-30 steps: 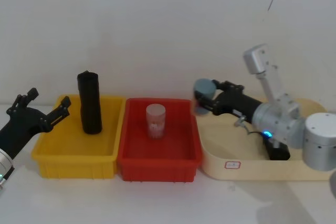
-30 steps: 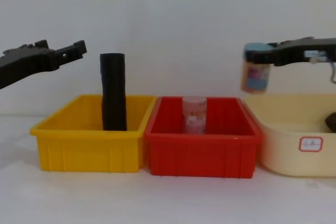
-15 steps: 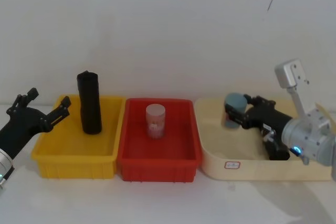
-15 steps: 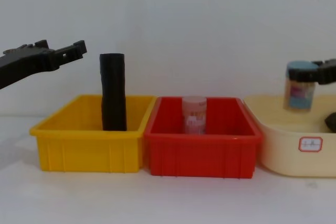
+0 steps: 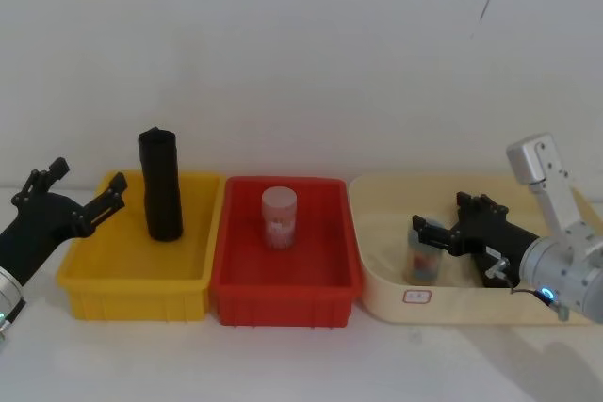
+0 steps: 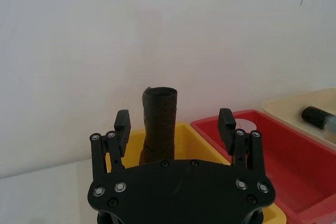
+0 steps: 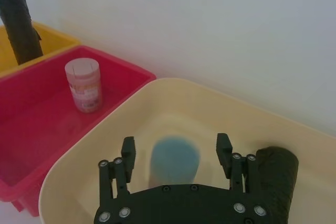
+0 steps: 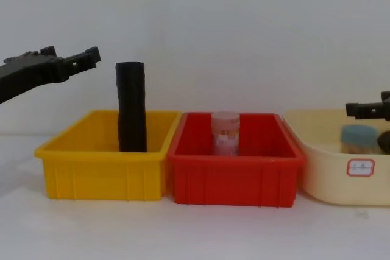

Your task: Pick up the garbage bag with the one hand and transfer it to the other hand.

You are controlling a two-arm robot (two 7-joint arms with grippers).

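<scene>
The garbage bag [image 5: 161, 185] is a crinkled black roll standing upright at the back of the yellow bin [image 5: 89, 275], also seen in the chest view [image 8: 131, 114] and left wrist view [image 6: 160, 129]. My left gripper [image 5: 89, 178] hovers open to the left of the bag, about level with its top and apart from it [image 8: 72, 58]. My right gripper [image 5: 441, 218] is open just above a blue-lidded jar in the cream tray [image 5: 471, 306], without touching it.
A red bin [image 5: 283, 294] between the yellow bin and the cream tray holds a clear jar with a pink label [image 5: 279, 217]. A smoother black roll [image 7: 275, 174] lies in the cream tray beside the right gripper. White wall stands close behind.
My right gripper carried the blue-lidded jar rightward and down into the cream tray, then opened off it. The left arm and the garbage bag have not moved.
</scene>
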